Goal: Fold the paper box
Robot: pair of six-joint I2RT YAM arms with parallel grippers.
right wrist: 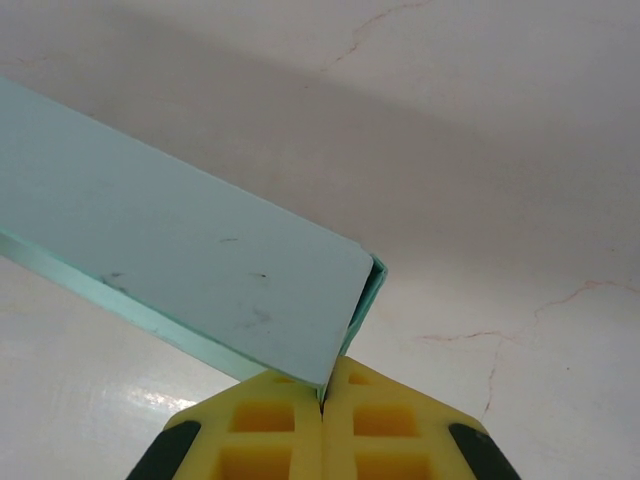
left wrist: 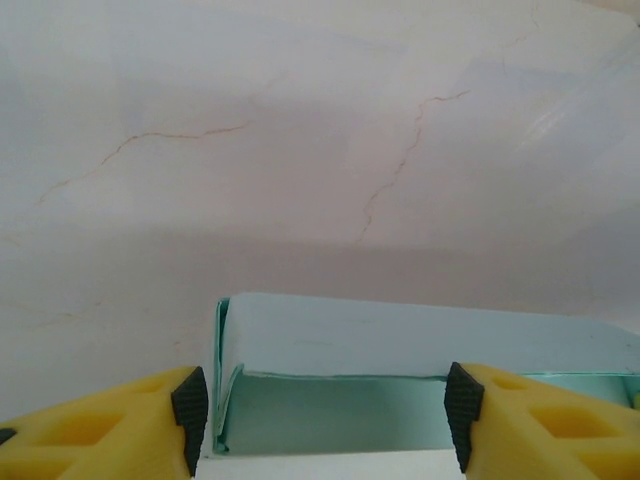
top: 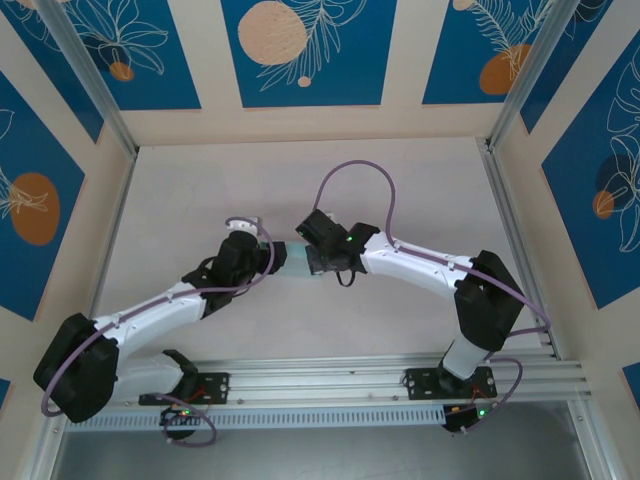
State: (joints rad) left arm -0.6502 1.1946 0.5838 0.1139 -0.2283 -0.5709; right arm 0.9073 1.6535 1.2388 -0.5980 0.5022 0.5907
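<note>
The paper box (top: 295, 262) is a pale light-blue flat rectangular box held up over the middle of the table between both arms. My right gripper (right wrist: 322, 395) is shut on the box's near corner edge (right wrist: 180, 260), with the box slanting away to the upper left. My left gripper (left wrist: 326, 420) stands open around the other end of the box (left wrist: 400, 340). Its left pad (left wrist: 190, 415) sits a sliver off the box's folded side, and its right pad (left wrist: 462, 410) sits right at the box's face. In the top view the two grippers, left (top: 268, 250) and right (top: 315, 262), face each other.
The white marbled table (top: 200, 200) is walled in by blue-patterned panels (top: 300, 50) at the back and sides. Aluminium rails (top: 380, 375) run along the near edge by the arm bases. A purple cable (top: 350, 170) loops above the right wrist.
</note>
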